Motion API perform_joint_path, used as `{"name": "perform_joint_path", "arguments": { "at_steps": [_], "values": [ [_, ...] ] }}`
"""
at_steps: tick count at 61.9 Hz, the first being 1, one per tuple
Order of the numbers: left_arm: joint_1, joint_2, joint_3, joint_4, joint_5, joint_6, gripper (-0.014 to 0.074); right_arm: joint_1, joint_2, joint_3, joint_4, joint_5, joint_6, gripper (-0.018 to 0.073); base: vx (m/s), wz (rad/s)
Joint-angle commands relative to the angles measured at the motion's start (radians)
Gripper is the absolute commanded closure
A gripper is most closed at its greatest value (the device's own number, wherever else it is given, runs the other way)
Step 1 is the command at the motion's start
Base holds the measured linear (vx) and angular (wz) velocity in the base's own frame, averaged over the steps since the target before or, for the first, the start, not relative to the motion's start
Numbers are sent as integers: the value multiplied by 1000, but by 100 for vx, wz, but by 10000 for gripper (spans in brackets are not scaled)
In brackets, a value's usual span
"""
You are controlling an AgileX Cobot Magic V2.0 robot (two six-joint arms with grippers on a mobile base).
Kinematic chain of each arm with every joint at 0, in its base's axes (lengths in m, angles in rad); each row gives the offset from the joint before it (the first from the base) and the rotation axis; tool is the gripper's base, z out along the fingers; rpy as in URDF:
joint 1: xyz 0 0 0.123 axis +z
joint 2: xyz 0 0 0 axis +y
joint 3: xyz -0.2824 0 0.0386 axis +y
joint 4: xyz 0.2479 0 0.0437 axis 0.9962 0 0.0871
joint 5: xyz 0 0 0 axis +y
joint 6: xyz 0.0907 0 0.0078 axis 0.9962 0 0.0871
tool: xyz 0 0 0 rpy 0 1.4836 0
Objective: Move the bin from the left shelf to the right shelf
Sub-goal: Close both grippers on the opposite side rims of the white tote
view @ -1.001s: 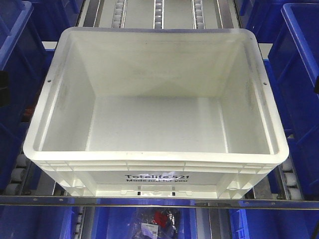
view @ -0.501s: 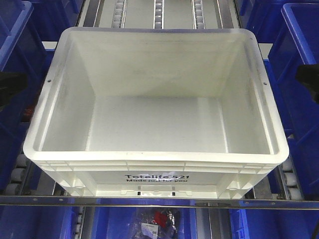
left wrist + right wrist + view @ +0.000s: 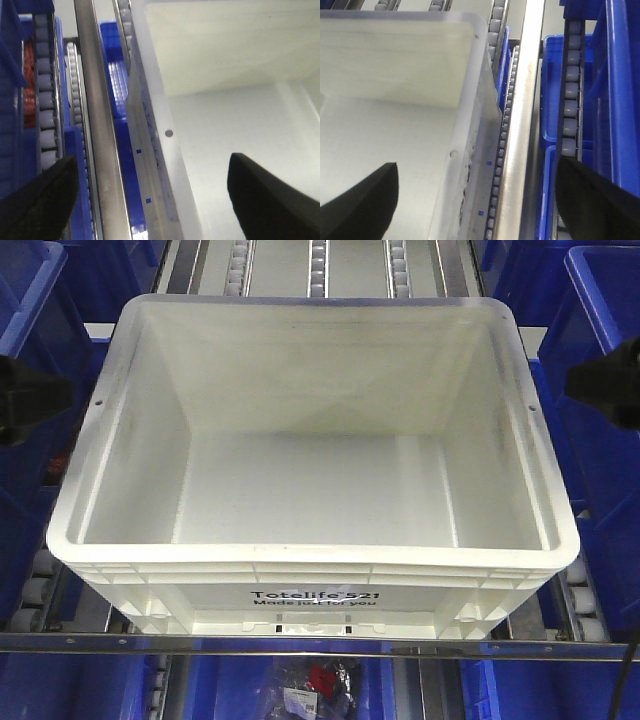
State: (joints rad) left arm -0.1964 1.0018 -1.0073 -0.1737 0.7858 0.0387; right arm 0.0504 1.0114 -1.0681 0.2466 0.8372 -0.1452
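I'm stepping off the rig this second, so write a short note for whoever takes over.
White bin: empty, sitting on the roller shelf between blue bins, not lifted.
Left hand: open, fingers nearing the bin's left wall.
Right hand: open, nearing its right wall.
Done: both hands opened.
Left: reach the walls, close both, lift, carry to the right shelf.
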Motion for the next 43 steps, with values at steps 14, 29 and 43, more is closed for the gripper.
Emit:
{"name": "perform_joint_path", "arguments": {
  "at_steps": [14,29,43],
  "values": [
    [-6,140,-113,-15,-3,-9,12,-6,161,-143,71,23,-26,-36,0,0],
    [-6,223,-196,-16,35,-8,12,-6,246,-161,81,24,-35,-34,0,0],
    [-6,290,-231,-18,29,-7,12,-6,289,-161,131,21,-52,-34,0,0]
  ]
}}
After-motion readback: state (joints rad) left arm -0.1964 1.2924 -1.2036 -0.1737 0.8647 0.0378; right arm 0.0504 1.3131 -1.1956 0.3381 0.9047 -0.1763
